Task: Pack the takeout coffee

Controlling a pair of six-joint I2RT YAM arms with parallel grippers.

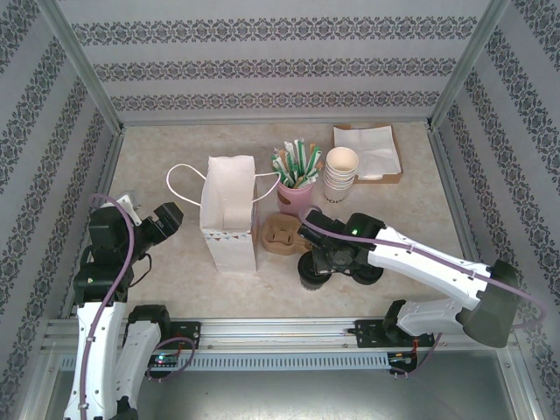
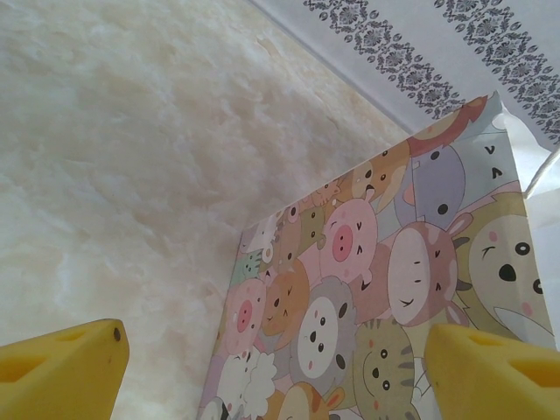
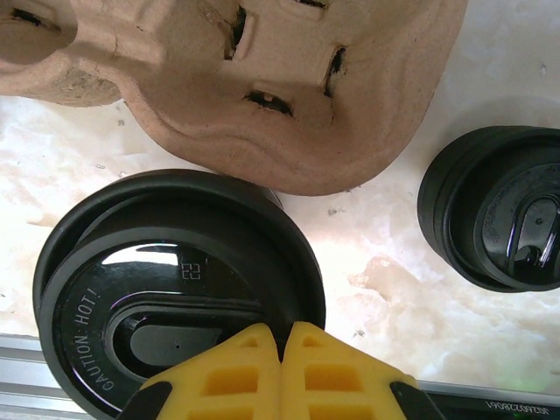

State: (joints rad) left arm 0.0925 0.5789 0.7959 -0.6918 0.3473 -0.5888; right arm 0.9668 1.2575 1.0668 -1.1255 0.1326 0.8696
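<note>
the marbled table [image 1: 175,271] takes up the middle of the top view. a white bag [image 1: 229,214] stands open at centre, just left of a brown carrier [image 1: 282,234]. napkins [image 1: 367,150] lie at upper right, with a cup stack [image 1: 341,173] and a pink cup of straws [image 1: 296,194] to their left. in the right wrist view a black lid [image 3: 175,262] sits at lower left, just below the carrier, and a second lid [image 3: 499,210] sits at right, apart from it. whether a cup stands under either, i cannot tell. the right gripper [image 3: 283,337] is pressed together, tips over the black lid's rim. the left gripper [image 2: 280,367] is spread, nothing between its fingers, facing the bag's cartoon side.
</note>
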